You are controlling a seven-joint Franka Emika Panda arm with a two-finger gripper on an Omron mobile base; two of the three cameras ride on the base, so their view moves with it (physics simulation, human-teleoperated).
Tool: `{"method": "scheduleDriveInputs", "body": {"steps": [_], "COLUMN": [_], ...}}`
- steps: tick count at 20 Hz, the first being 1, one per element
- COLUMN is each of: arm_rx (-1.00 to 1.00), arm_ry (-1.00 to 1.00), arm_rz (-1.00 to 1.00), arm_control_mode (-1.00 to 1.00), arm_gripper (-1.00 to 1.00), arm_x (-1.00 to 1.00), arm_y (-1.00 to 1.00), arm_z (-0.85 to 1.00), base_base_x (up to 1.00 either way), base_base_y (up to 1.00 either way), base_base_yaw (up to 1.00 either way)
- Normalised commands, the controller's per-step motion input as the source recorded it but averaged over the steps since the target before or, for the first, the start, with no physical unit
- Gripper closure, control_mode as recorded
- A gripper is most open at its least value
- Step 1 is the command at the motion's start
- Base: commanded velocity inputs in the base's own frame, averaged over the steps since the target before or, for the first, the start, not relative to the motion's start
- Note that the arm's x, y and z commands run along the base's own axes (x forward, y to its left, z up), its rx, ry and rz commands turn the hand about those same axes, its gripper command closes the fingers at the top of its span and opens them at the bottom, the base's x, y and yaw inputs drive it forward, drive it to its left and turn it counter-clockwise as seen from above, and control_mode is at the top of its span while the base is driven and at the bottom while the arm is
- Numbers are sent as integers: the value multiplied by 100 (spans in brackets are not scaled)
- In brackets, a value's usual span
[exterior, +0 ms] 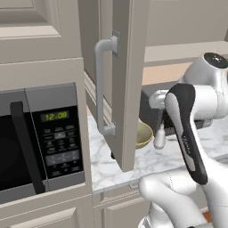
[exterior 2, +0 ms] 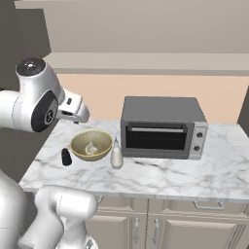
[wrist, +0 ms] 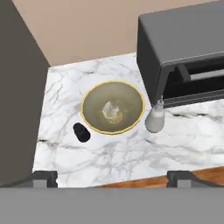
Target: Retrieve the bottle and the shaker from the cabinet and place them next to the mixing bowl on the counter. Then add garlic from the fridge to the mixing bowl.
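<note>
Looking at the left base view first, the cabinet [exterior: 124, 89] door stood open across the frame centre with its grey handle [exterior: 103, 84], hiding part of the mixing bowl [exterior: 144, 135] behind its edge; the bottle [exterior: 159, 138] sat just right of the bowl on the counter [exterior: 107, 164], the microwave [exterior: 40, 138] filled the lower left, and the white arm rose at the lower right. Right base view: bowl [exterior 2: 91, 145] left of centre on the marble counter [exterior 2: 160, 177], a pale lump inside it that looked like the garlic [exterior 2: 91, 148], the shaker [exterior 2: 66, 156] just beside the bowl to the left, the bottle [exterior 2: 116, 154] just beside it to the right, the toaster oven [exterior 2: 163, 127] right of that; the arm's wrist hung at the upper left above the bowl. Hand view: camera looked down on the bowl [wrist: 113, 107] at centre with the garlic [wrist: 112, 112] resting in its bottom, nothing else in it; the shaker [wrist: 81, 132] lower left and apart from the rim, the bottle [wrist: 155, 119] right and about touching the rim, the oven [wrist: 183, 52] upper right with its door closed. Gripper [wrist: 112, 178] fingertips stood wide apart at the bottom corners, holding nothing. Judgement: all three items look delivered, so the task seemed at its final step, release done; next move would just call for lifting clear without clipping the bowl or bottle.
</note>
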Motion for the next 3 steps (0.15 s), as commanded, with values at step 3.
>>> {"method": "scheduleDriveInputs", "body": {"steps": [3], "arm_rx": [-1], "arm_ry": [-23], "arm_rz": [6], "arm_control_mode": [-100], "arm_gripper": [-100], "arm_x": [-44], "arm_y": [0], "arm_z": [90], "base_base_x": [0], "base_base_y": [0], "base_base_yaw": [0]}}
